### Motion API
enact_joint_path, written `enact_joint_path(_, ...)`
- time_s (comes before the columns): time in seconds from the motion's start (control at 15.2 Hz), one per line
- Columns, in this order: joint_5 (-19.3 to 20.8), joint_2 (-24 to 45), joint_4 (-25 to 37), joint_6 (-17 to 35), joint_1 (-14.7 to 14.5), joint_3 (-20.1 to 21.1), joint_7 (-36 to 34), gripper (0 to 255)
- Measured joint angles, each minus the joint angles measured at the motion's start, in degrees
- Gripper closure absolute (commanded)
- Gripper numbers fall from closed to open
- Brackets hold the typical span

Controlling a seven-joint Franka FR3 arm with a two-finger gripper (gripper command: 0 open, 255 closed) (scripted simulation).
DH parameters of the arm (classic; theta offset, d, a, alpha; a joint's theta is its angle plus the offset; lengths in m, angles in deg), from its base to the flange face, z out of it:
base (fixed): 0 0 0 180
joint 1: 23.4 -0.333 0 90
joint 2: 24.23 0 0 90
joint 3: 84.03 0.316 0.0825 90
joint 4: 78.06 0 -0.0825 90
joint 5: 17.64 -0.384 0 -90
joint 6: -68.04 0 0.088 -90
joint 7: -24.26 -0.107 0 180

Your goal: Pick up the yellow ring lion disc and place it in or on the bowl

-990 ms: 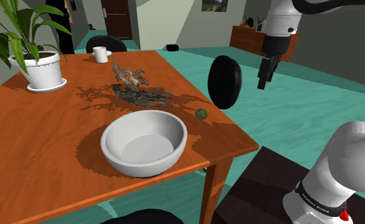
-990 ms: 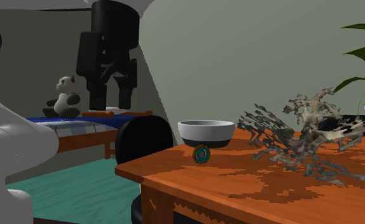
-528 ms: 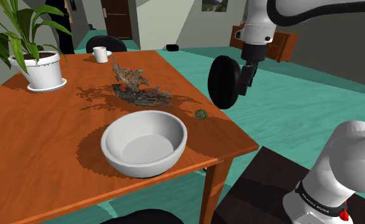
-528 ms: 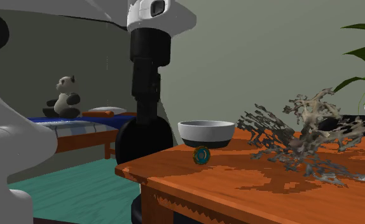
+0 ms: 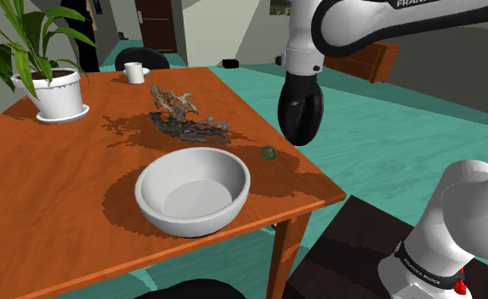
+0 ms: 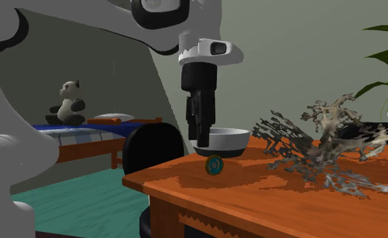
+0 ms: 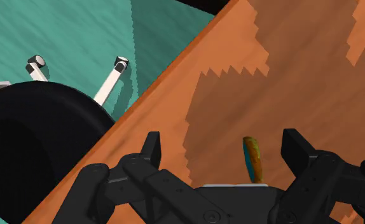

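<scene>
1. The disc [image 6: 214, 164] stands on its edge on the table [image 5: 55, 195]. It is near the bowl [image 5: 193, 191] without touching it, between the bowl and the table edge where the black chair [image 5: 301, 110] stands.
2. The claw [image 7: 223, 137] hangs over the disc with its fingers spread wide and nothing in its grasp. In the wrist view the disc sits in the gap between the two fingers, closer to one of them and touching neither. Its flat faces are turned toward the fingers.
3. In the second exterior view the fingertips hover a little above the disc, about level with the bowl's side, with a clear gap down to the disc.
4. As for progress, no part of the task proper is done: the disc is not gripped or lifted, and the bowl is empty. The approach looks nearly complete, since the claw is lined up over the disc.
5. What is left is to lower the claw, close on the disc, lift it, carry it the short way to the bowl and let go.
6. The disc is thin and balanced on its rim, so a nudge from one finger could tip it or roll it away from the bowl.
7. The branchy tangle [image 5: 183, 121] beyond the bowl lies off that short path.
</scene>
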Motion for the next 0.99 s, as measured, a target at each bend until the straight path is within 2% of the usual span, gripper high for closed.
enact_joint_path(0.4,-0.48,7.93,3.32,5.33,-2.68,2.93,1.07,0)
enact_joint_path(0.79,-0.48,9.45,-0.16,10.38,-2.89,3.29,1.04,0)
enact_joint_path(0.99,-0.51,9.53,-0.88,11.21,-2.94,3.36,0.98,0)
